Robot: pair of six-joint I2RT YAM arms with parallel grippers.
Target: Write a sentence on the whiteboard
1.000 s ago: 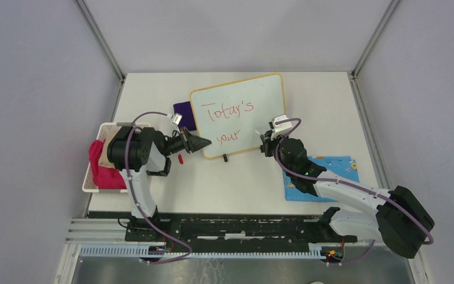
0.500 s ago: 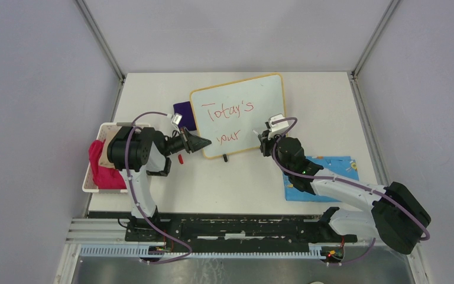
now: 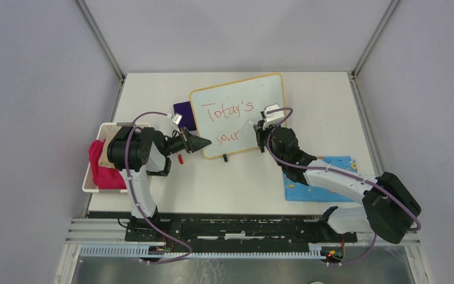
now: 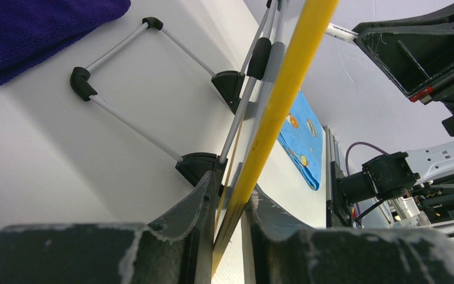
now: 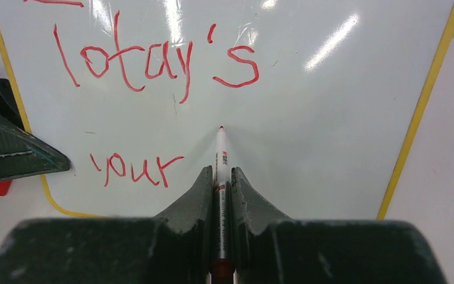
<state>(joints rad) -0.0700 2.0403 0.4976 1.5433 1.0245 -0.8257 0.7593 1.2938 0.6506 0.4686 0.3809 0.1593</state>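
Our right gripper is clamped on a marker. The marker runs straight out from the fingers, its red tip at the whiteboard, right of "your" in the sentence. Our left gripper pinches the propped-up board's yellow edge. Since a second ago our right gripper has climbed the board. Around us are a white table and grey walls.

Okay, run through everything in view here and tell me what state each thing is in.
whiteboard: standing tilted, left edge clamped.
sentence: unfinished, two red words so far.
marker: uncapped, tip at the whiteboard.
left gripper: shut on the whiteboard.
right gripper: shut on the marker.
blue cloth: spread flat.
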